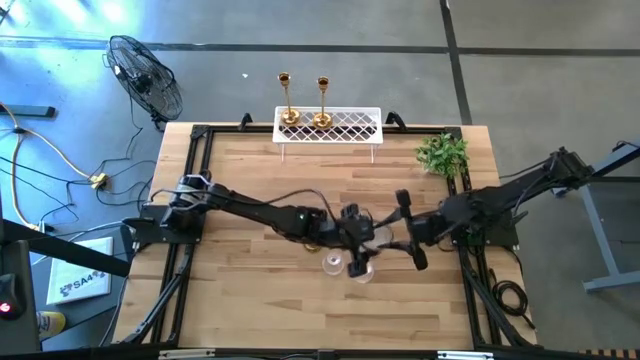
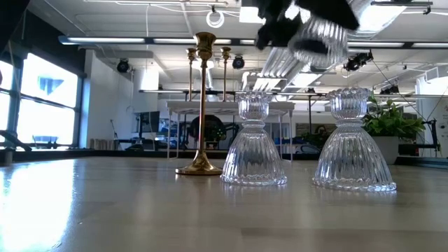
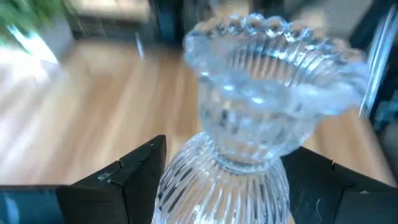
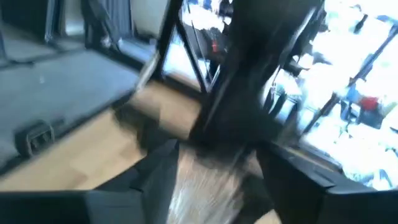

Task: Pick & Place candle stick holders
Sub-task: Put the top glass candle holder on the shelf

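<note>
My two arms meet over the middle of the table (image 1: 250, 310). From there, two glass holders (image 1: 347, 265) stand side by side just nearer the front edge. The lattice rack (image 1: 330, 125) sits at the far edge, two gold holders (image 1: 303, 100) on it. The plant (image 1: 443, 155) lies at the far right.

You've got one cam straight overhead on the whole table (image 1: 330, 310), one at tabletop height looking level across it right up close to the glass holders (image 2: 253, 143), shared with the overhead, plus two wrist cams jammed close against glass.
</note>
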Robot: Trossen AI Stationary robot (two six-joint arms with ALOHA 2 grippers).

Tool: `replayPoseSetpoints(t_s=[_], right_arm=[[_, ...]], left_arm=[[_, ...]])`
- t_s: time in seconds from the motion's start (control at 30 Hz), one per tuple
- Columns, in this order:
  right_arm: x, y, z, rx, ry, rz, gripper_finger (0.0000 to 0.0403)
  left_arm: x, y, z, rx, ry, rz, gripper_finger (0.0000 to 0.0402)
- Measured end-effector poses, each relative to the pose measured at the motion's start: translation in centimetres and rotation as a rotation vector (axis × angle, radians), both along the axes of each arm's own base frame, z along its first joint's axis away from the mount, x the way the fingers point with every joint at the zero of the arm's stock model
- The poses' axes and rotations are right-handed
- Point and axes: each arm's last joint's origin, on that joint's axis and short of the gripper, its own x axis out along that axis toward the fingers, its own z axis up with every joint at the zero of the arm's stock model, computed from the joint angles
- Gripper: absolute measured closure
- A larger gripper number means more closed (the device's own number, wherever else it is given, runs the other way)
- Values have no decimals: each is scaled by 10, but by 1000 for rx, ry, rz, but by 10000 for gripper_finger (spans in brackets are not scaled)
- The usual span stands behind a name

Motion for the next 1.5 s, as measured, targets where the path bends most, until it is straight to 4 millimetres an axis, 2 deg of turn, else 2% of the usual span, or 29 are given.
replayPoseSetpoints(t_s=[0.1,0.23,0.47,0.6,1.03,1.27,1.4,1.5], right_arm=[[-2,4,9,6,-78,-5,163],[-10,9,14,-27,-132,-7,158],[-28,15,24,-18,-185,6,160],[-39,18,30,5,-215,25,159],[-55,31,30,-2,-211,21,166],[-60,36,30,-1,-209,35,178],[-61,38,30,0,-208,49,190],[-62,39,30,1,-208,48,200]], left_arm=[[-1,-1,-11,17,65,-10,141],[-2,2,-1,26,26,39,159],[-1,4,-2,66,25,63,197],[-2,5,-3,110,33,96,254],[-4,9,-2,218,56,132,256],[-17,15,21,286,47,177,257],[-32,23,51,332,40,205,257],[-47,37,82,352,12,234,257]])
